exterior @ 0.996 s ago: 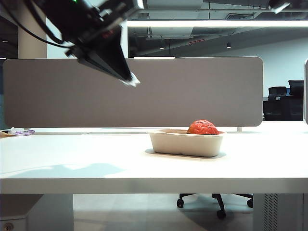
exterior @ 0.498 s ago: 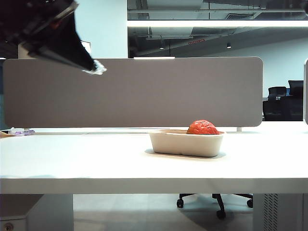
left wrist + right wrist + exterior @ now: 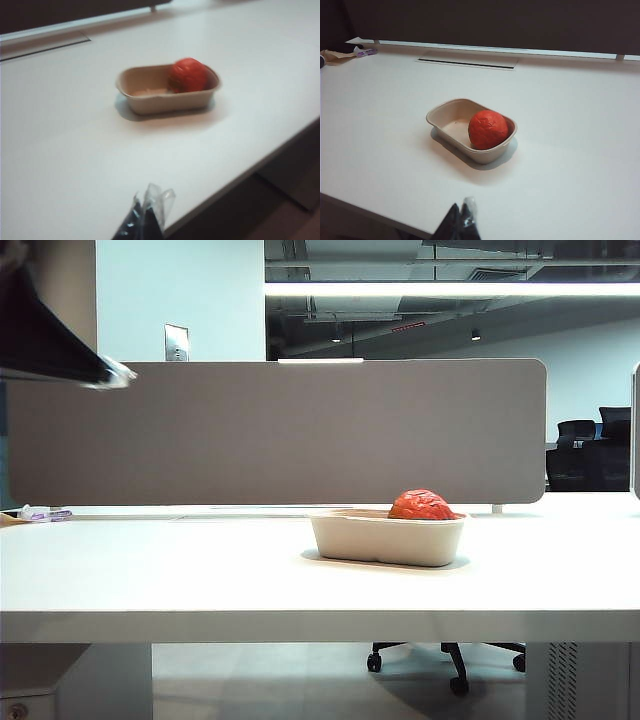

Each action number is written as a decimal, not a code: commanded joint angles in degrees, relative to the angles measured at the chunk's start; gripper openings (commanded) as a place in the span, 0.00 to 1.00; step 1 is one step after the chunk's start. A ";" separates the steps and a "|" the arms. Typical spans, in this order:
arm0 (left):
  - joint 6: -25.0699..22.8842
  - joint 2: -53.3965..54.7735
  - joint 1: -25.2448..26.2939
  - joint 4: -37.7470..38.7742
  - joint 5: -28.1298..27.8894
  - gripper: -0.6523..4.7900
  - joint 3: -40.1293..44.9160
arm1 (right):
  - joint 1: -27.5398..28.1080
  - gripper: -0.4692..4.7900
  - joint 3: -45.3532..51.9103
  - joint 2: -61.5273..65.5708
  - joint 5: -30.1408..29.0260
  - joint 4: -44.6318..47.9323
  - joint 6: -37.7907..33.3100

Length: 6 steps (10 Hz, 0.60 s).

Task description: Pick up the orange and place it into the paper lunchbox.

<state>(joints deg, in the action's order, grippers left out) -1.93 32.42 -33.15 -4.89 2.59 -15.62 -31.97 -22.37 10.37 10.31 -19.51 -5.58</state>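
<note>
The reddish-orange orange (image 3: 423, 505) (image 3: 187, 74) (image 3: 488, 129) lies inside the beige paper lunchbox (image 3: 385, 540) (image 3: 165, 100) (image 3: 445, 120), at its right end in the exterior view. The lunchbox stands on the white table. My left gripper (image 3: 112, 373) (image 3: 148, 210) is shut with nothing in it, high at the exterior view's left edge and far from the box. My right gripper (image 3: 461, 215) is shut and empty too, back over the table's near edge; it does not show in the exterior view.
A grey partition (image 3: 280, 430) runs along the back of the white table (image 3: 200, 580). Small purple-white items (image 3: 40, 513) (image 3: 365, 51) lie at the far left back. A cable slot (image 3: 465, 62) is set in the tabletop behind the box. An office chair (image 3: 590, 450) stands beyond.
My left gripper has pulled back leftward from above the table's middle to the exterior view's left edge, staying shut. The orange and the lunchbox have not moved.
</note>
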 commanded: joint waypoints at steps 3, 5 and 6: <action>0.48 -17.38 10.78 0.09 0.35 0.11 6.27 | 0.00 0.09 -0.24 -0.02 0.11 0.00 -0.24; 0.44 -22.67 19.69 0.52 2.38 0.11 8.07 | 0.00 0.09 -0.24 0.00 0.09 0.02 -0.24; 0.46 -29.24 25.29 0.90 2.38 0.11 10.97 | 0.02 0.09 -0.24 -0.02 0.07 0.02 -0.24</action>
<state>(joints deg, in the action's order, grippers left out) -1.56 4.23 -8.60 -3.66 4.71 -5.17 -31.97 -22.37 10.37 10.33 -20.05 -5.58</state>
